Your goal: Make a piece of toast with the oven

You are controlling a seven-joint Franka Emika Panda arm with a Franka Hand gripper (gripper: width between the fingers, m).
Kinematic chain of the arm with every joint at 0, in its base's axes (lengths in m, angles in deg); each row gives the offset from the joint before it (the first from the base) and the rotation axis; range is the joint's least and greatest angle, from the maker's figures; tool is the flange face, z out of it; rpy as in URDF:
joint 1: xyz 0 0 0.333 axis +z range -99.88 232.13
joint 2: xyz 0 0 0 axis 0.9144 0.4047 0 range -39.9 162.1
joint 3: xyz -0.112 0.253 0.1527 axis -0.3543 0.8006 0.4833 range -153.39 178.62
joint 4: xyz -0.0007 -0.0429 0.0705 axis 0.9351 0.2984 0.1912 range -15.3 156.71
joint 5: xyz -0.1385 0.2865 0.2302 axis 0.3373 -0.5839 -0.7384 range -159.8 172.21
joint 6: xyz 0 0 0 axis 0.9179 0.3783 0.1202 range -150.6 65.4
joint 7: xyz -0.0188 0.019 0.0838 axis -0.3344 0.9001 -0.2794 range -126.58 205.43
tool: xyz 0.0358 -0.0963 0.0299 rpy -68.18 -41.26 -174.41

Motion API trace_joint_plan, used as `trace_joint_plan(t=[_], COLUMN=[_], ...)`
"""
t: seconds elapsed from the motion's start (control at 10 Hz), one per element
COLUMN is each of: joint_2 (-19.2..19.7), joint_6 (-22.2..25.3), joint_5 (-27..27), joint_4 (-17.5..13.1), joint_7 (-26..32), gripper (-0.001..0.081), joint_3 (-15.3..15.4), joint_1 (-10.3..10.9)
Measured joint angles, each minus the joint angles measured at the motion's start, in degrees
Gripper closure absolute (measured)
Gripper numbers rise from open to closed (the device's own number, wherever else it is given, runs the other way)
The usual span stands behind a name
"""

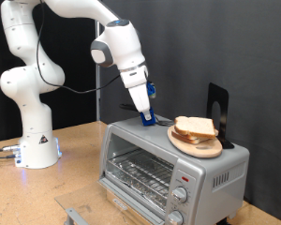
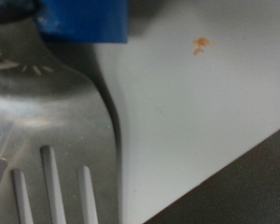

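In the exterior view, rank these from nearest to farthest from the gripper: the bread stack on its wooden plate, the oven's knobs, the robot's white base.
The gripper is low over the oven top, towards its rear.
1. Bread stack on the wooden plate: just to the exterior view's right, on the oven top.
2. Knobs: below, on the oven's front panel.
3. Robot base: far to the exterior view's left.

The exterior view stands off the arm above oven height, looking across the wooden table (image 1: 80, 155) at the oven's (image 1: 169, 169) glass front and top from moderate range. The wrist view looks down along the fingers from very near, filled by a metal utensil (image 2: 47, 131) and the pale surface under it. Both share the oven's top near its edge.
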Motion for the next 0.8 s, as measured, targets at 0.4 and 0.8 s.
trace_joint_plan(t=[0.4,0.8], joint_2=[0.3,1.1], joint_6=[0.0,-0.4], joint_5=[0.8,1.4], joint_4=[0.2,0.3], joint_7=[-0.4,-0.8], gripper=[0.0,0.0], joint_3=[0.0,0.0], joint_1=[-0.2,-0.2])
